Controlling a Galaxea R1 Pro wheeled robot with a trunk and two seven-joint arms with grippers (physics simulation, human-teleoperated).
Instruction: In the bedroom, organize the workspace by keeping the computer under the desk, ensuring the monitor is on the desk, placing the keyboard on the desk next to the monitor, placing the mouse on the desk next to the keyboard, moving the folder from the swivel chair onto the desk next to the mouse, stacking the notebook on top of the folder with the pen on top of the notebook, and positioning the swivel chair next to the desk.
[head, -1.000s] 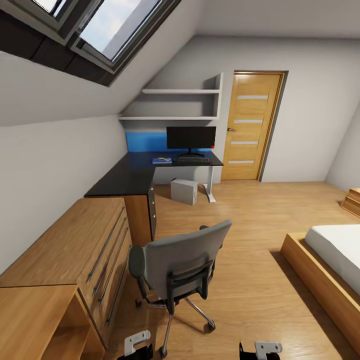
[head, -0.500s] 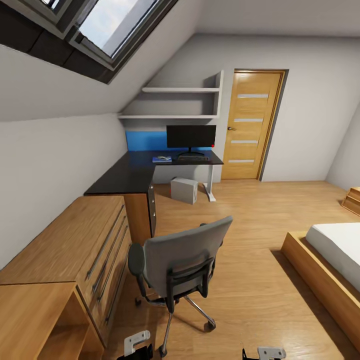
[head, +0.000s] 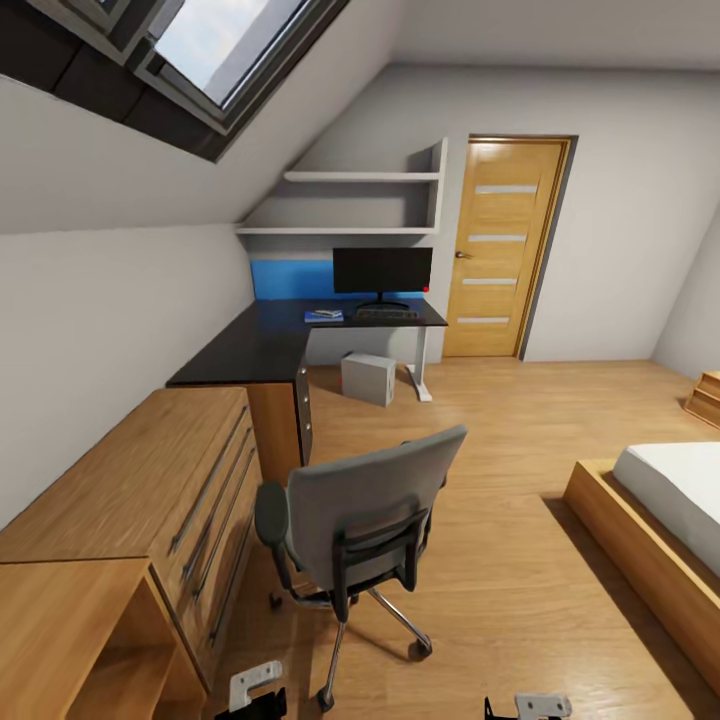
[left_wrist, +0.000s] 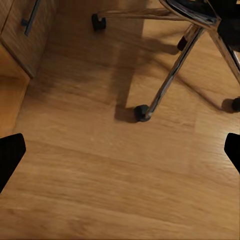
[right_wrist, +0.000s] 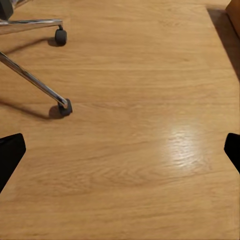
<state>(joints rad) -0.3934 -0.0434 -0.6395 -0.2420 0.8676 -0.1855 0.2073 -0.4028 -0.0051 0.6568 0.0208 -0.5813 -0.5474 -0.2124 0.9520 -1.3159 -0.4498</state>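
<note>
Tools: left tool (left_wrist: 120, 150) and right tool (right_wrist: 120, 150) both spread wide, empty, over bare floor. Swivel chair (head: 365, 515) just ahead, well apart from table (head: 280, 340). Risk: base striking castors, rolling chair off course.

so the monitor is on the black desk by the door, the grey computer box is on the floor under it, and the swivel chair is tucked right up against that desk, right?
Not quite. The head view shows the swivel chair standing apart from the desk, out on the wood floor beside the low wooden cabinets. The rest holds: the monitor is on the desk and the computer sits on the floor beneath it.
</note>
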